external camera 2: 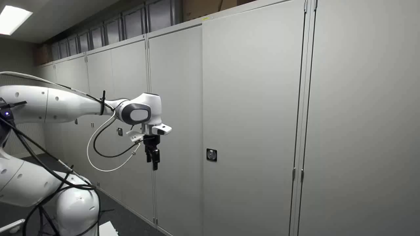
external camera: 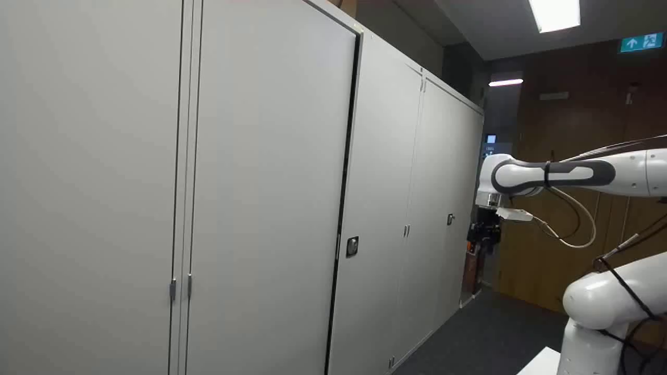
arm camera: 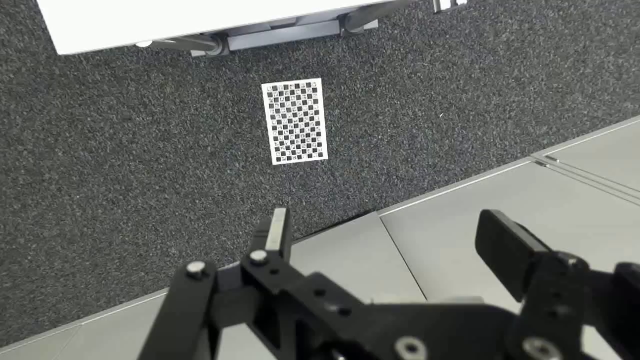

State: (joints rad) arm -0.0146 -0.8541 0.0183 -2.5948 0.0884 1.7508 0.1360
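The pale grey cabinet door [arm camera: 345,252] lies below the gap between the fingers [arm camera: 276,230] in the wrist view, apart from them, and the gripper [arm camera: 384,220] is spread wide with nothing in its grasp. As far as the views show, no contact has been made and no grip has begun; a dark line [arm camera: 340,225] under the door's lower edge suggests that it stands slightly ajar (a judgement only, since that edge is thin and well below the fingertips). In an exterior view a round lock [external camera 2: 211,155] sits to the right of the fingers, though I cannot tell whether it belongs to that same door. Past the fingertips, on the dark carpet [arm camera: 150,150], lies a checkered sheet [arm camera: 295,121], with a white tabletop [arm camera: 200,20] farther out. A pale cable [external camera 2: 106,170] hangs in a loop beside the fingers, under the arm [external camera 2: 65,103], and could, I judge, snag if swung against a lock.
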